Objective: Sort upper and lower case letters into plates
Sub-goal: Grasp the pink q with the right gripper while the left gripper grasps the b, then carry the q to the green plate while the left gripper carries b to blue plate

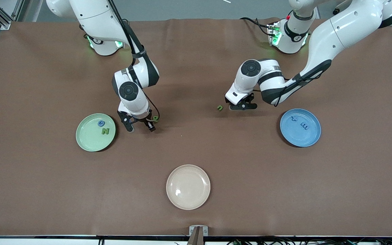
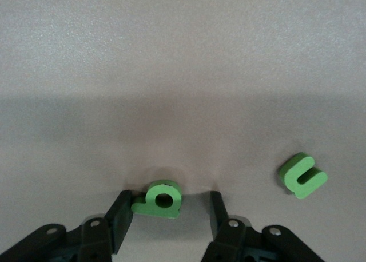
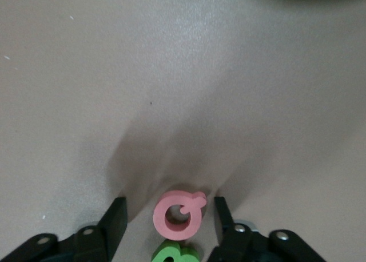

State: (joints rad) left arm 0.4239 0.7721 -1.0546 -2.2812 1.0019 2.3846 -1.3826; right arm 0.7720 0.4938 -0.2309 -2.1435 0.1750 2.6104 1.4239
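Front view: cream plate (image 1: 188, 186) lies nearest the camera, bare. Farther off, green plate (image 1: 95, 132) toward the right arm's end carries 2 letters, a blue one (image 1: 101, 123) and a green N (image 1: 105, 131). Blue plate (image 1: 300, 127) toward the left arm's end carries 2 blue letters (image 1: 299, 123), shapes too small to read. Brown table cover (image 1: 196, 156) is flat, with wide room all round. Right claw (image 1: 141, 126) sits low at the table just beside the green plate. Left claw (image 1: 243, 106) sits low near mid-table, with a loose green letter (image 1: 219, 108) just beside it.

Left wrist view: left claw (image 2: 169, 213) is about half open, fingers (image 2: 121, 215) either side of a green small b (image 2: 160, 197). One finger touches or nearly touches the stem; the other stands apart. Not gripped yet, by my reading. Its long axis runs across the gap, from finger to finger. Second green letter (n-shaped) (image 2: 303, 175) lies apart, clear of the jaws.

Right wrist view: right claw (image 3: 170, 216) is about half open, straddling a pink round letter with a tail, likely Q (image 3: 179, 213). Gaps show on both sides, so nothing is held. A green letter (image 3: 174, 253) touches the pink one, closer in toward the wrist; closing may nudge it.
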